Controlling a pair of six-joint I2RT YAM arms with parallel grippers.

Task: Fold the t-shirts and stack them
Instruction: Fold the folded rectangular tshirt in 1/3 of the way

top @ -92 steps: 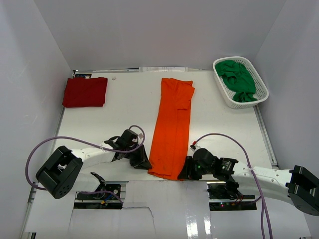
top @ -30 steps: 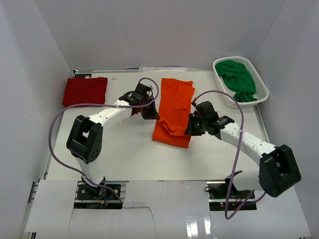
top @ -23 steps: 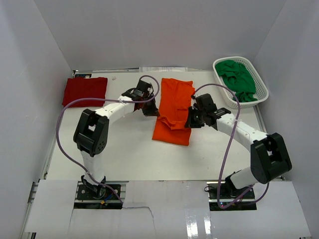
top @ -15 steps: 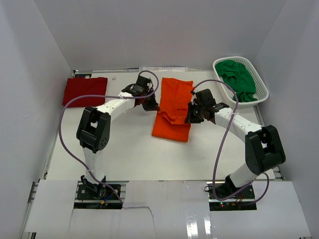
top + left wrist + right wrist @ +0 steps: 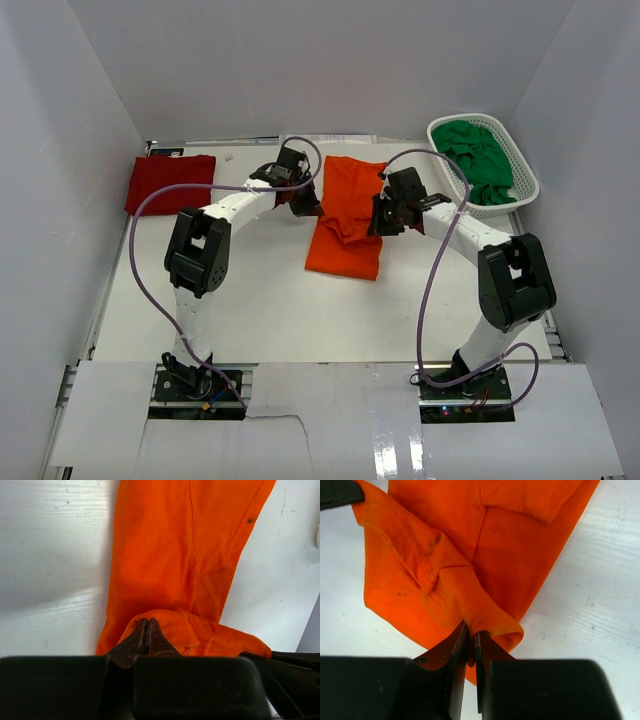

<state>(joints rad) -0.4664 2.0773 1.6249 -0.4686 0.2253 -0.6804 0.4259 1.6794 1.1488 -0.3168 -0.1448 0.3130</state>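
Top external view: the orange t-shirt is seen lying on the white worktop at the middle, its near part doubled back over the rest, so that a short, thick bundle is formed with a raised, rumpled fold across it. This fold is gripped from both sides. The left fingers are set at the shirt's left edge and the right fingers at its right edge, both arms being stretched far forward over the worktop. In the left wrist view the left fingers are pressed tightly together on a hem of the orange t-shirt, which is bunched just above the tips. In the right wrist view the right fingers are clamped on a pinch of the orange cloth, only a narrow slit being left between them. A dark red t-shirt is laid folded at the far left of the worktop, well apart. A green t-shirt is heaped in a white mesh basket at the far right.
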